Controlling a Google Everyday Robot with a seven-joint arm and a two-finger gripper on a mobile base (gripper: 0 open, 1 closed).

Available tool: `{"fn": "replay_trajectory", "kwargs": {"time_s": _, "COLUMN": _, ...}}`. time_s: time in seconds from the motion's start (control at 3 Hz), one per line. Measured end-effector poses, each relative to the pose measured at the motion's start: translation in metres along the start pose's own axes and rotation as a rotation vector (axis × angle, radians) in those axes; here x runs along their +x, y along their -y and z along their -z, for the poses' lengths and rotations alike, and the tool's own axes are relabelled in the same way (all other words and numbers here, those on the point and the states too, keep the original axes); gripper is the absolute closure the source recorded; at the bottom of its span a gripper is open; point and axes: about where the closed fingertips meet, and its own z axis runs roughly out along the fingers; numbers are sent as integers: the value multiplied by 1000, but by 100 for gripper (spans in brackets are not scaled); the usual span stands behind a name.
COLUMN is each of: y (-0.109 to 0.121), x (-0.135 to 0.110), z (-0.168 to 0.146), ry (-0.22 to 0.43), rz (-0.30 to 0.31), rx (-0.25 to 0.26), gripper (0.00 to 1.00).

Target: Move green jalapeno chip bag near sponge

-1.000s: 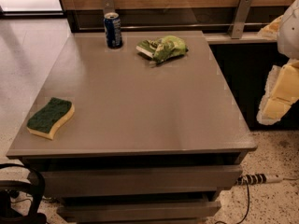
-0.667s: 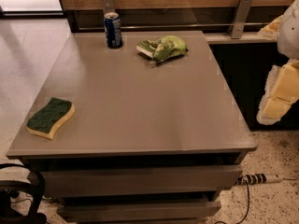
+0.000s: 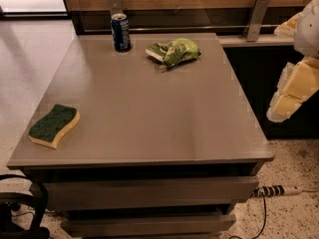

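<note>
The green jalapeno chip bag [image 3: 174, 51] lies crumpled at the far middle of the grey table [image 3: 149, 118]. The sponge [image 3: 54, 125], dark green on top with yellow foam below, lies near the table's front left corner, far from the bag. My gripper [image 3: 291, 91] shows as a white and yellow shape at the right edge of the view, beyond the table's right side and off the tabletop. It is well apart from both the bag and the sponge and holds nothing that I can see.
A blue soda can [image 3: 120, 32] stands upright at the far left of the table, just left of the bag. A wooden wall with metal brackets [image 3: 257, 16] runs behind. A power strip [image 3: 276, 190] and cables lie on the floor at the right.
</note>
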Motion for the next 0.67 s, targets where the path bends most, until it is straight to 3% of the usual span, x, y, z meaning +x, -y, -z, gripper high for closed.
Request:
{"fn": "replay_trajectory", "kwargs": {"time_s": 0.33, "y": 50, "x": -3, "z": -17, "ry": 152, "rz": -86, "rx": 68, "gripper": 0}}
{"fn": "replay_trajectory", "kwargs": {"time_s": 0.67, "y": 107, "x": -21, "z": -31, "ry": 302, "rz": -139, "rx": 145, "gripper": 0}}
